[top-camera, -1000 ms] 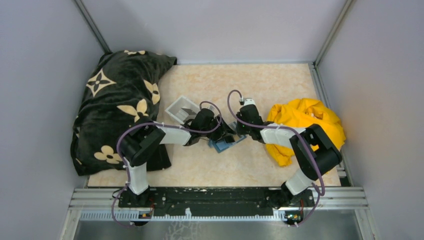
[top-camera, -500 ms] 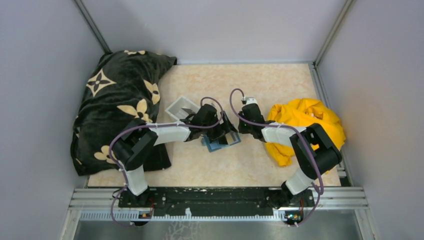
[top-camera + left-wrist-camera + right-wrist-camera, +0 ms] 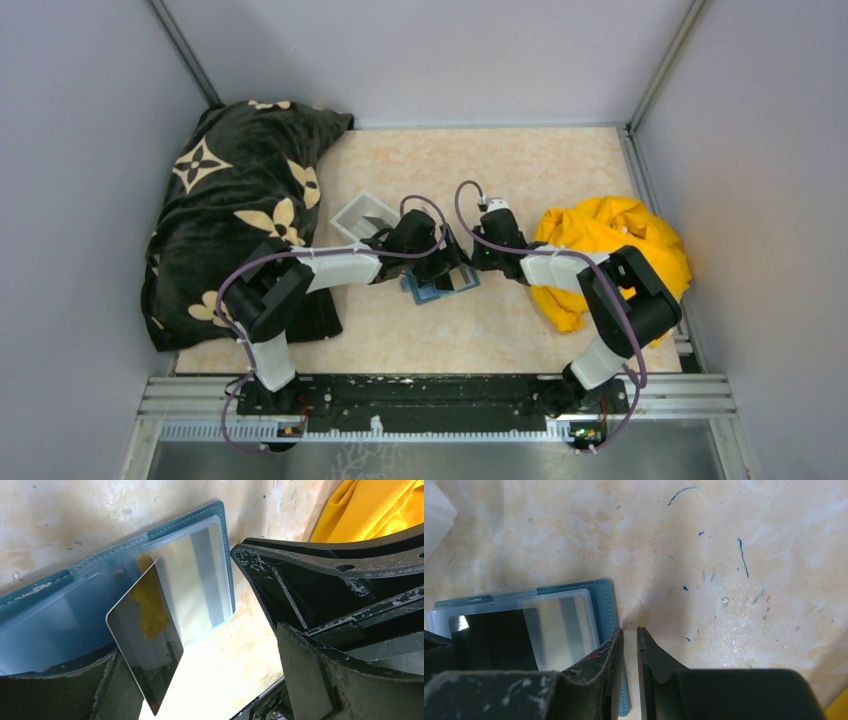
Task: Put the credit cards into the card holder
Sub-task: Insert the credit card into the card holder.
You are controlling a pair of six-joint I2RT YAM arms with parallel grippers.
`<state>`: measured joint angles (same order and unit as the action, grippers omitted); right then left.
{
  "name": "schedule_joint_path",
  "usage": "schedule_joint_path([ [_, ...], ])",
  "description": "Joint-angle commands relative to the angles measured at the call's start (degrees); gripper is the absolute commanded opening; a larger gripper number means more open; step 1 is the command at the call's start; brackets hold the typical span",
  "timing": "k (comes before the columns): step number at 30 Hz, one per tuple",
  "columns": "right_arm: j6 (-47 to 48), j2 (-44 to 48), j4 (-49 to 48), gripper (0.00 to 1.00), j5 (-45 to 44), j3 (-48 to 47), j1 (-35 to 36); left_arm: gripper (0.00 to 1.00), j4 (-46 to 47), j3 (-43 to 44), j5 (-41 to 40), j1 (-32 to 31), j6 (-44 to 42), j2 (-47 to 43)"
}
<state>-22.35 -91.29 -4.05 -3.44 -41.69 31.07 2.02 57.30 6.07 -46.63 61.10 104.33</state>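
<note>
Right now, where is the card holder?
In the top view the card holder lies open mid-table, beneath the left hand, with the right hand at its right edge and the clear tray behind it to the left.
</note>
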Motion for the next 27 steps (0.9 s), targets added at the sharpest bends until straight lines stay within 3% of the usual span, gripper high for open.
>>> schedule_joint_path([
  [1,-1.5,1.1,0.1,0.18,2.7,-0.1,0.5,0.95,-10.3,-5.5,-4.2,-0.3,-1.0,2.8],
  [10,-4.2,3.8,-1.1,0.32,4.3,2.3,0.4,0.91,1.5,-13.8,-3.5,-0.3,1.6,0.7],
  [27,-4.6,7.3,-3.0,0.34,6.7,5.6,1.1,0.9,5.9,-15.2,-3.4,-0.2,3.0,3.3],
])
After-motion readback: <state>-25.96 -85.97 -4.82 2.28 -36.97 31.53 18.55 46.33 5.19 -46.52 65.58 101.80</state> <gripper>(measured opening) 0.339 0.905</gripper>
